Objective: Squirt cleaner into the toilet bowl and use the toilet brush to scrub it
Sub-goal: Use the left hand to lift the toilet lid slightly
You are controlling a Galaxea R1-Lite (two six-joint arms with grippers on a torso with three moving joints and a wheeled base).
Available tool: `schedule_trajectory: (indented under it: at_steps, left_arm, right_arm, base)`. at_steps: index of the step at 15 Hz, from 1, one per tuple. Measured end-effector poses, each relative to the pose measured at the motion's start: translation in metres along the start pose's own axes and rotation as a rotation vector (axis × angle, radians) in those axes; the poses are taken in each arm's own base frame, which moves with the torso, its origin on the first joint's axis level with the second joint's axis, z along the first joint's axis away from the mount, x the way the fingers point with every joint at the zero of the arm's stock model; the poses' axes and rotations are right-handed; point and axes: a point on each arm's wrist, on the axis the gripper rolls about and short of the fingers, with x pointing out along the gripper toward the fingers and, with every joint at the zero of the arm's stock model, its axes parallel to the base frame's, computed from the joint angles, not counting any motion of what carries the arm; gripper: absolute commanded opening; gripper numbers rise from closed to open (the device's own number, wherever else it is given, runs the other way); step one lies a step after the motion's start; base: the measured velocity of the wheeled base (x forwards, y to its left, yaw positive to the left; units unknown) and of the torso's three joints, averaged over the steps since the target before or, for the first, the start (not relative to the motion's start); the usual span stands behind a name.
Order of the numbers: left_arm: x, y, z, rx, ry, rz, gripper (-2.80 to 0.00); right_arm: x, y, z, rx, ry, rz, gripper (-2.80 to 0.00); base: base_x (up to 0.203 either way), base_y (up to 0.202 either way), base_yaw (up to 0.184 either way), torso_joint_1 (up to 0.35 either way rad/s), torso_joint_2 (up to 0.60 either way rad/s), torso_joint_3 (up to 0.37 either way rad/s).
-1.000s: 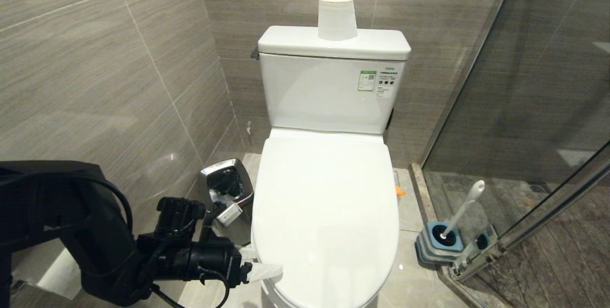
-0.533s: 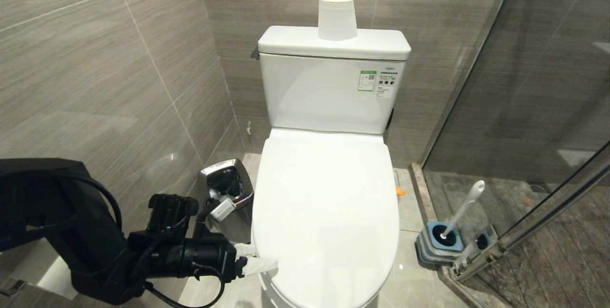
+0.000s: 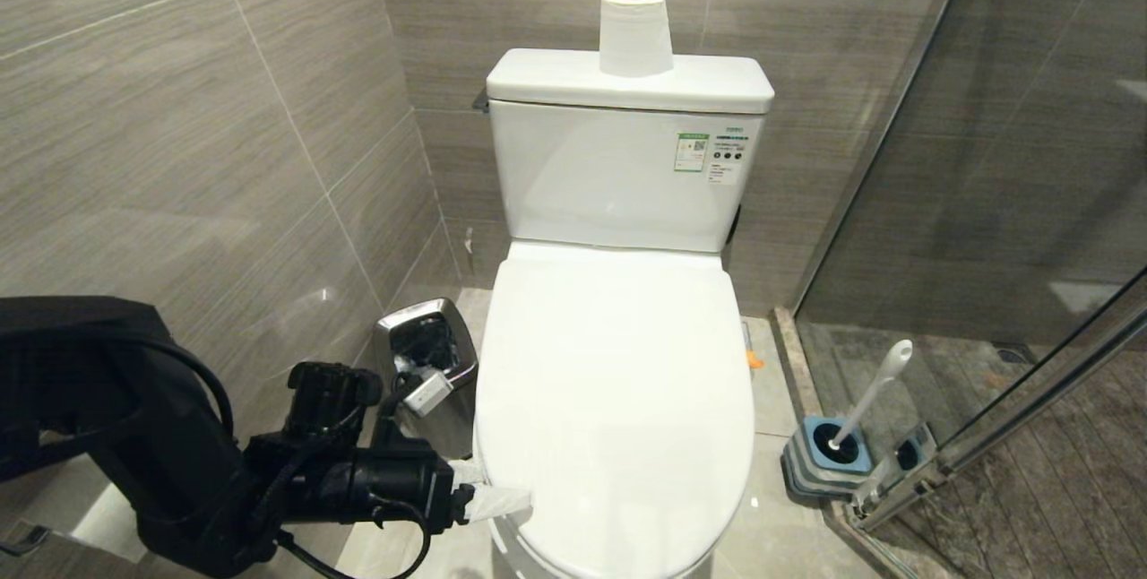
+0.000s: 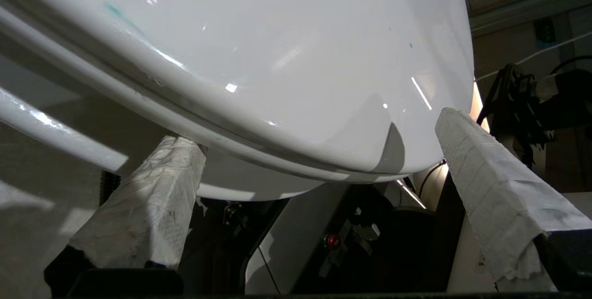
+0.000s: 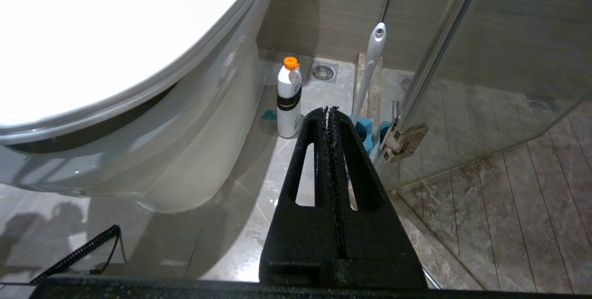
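At the front left edge of the closed toilet, the left gripper (image 3: 497,494) reaches in level from the side with its jaws spread wide and nothing held; its two fingers (image 4: 148,206), wrapped in white tape, stand one to each side of the lid's (image 3: 614,400) rim. From behind those fingers the lid edge fills the gap between them, and whether either finger touches it cannot be told. A few small teal spots (image 4: 113,9) of cleaner mark the lid's glossy surface. The toilet bowl (image 5: 194,141) itself is covered by the lid, so its inside is hidden, and only its outer wall shows below the seat. Just behind the left gripper, against the tiled wall, stands a small steel bin (image 3: 428,346), partly blocked by the arm's cables. Beyond the lid rises the tank (image 3: 618,176) with a paper roll (image 3: 634,32) on top. Well away on the far side of the toilet from the left gripper, the toilet brush (image 3: 874,391) leans in its blue holder (image 3: 829,462) beside the glass shower door (image 3: 1013,203); its bristle head is sunk in the holder and not visible. The right gripper (image 5: 330,111) hangs low on that side with its jaws pressed together, empty. Past its tip stands a white bottle (image 5: 289,100) with an orange cap, on the floor between the toilet's base and the brush
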Motion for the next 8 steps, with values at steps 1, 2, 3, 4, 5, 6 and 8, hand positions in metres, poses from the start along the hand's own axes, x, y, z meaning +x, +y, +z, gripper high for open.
schedule_trajectory:
  at_steps: [1, 2, 3, 4, 5, 6, 8]
  left_arm:
    - [0.0006, -0.0016, 0.0006, -0.005, 0.000, -0.003, 0.00]
    - [0.0011, -0.0029, 0.0015, -0.015, -0.001, -0.006, 0.00]
    - [0.0022, -0.0043, 0.0028, -0.032, -0.001, -0.010, 0.00]
    - [0.0025, -0.0051, 0.0043, -0.051, -0.004, -0.011, 0.00]
    - [0.0030, -0.0063, 0.0059, -0.064, -0.007, -0.015, 0.00]
    - [0.0026, -0.0072, 0.0074, -0.067, -0.012, -0.018, 0.00]
    - [0.0008, -0.0084, 0.0086, -0.088, -0.018, -0.017, 0.00]
  right_arm:
    - [0.0000, 0.0000, 0.0000, 0.000, 0.000, 0.000, -2.80]
    - [0.0000, 0.0000, 0.0000, 0.000, 0.000, 0.000, -2.80]
    - [0.0000, 0.0000, 0.0000, 0.000, 0.000, 0.000, -2.80]
    - [0.0000, 0.0000, 0.0000, 0.000, 0.000, 0.000, -2.80]
    - [0.0000, 0.0000, 0.0000, 0.000, 0.000, 0.000, -2.80]
    - [0.0000, 0.0000, 0.0000, 0.000, 0.000, 0.000, -2.80]
    - [0.0000, 0.0000, 0.0000, 0.000, 0.000, 0.000, -2.80]
  base:
    - [0.000, 0.000, 0.000, 0.000, 0.00, 0.000]
    - [0.000, 0.000, 0.000, 0.000, 0.00, 0.000]
    - [0.000, 0.000, 0.000, 0.000, 0.00, 0.000]
    - [0.000, 0.000, 0.000, 0.000, 0.00, 0.000]
    - [0.000, 0.000, 0.000, 0.000, 0.00, 0.000]
    - [0.000, 0.000, 0.000, 0.000, 0.00, 0.000]
    - [0.000, 0.000, 0.000, 0.000, 0.00, 0.000]
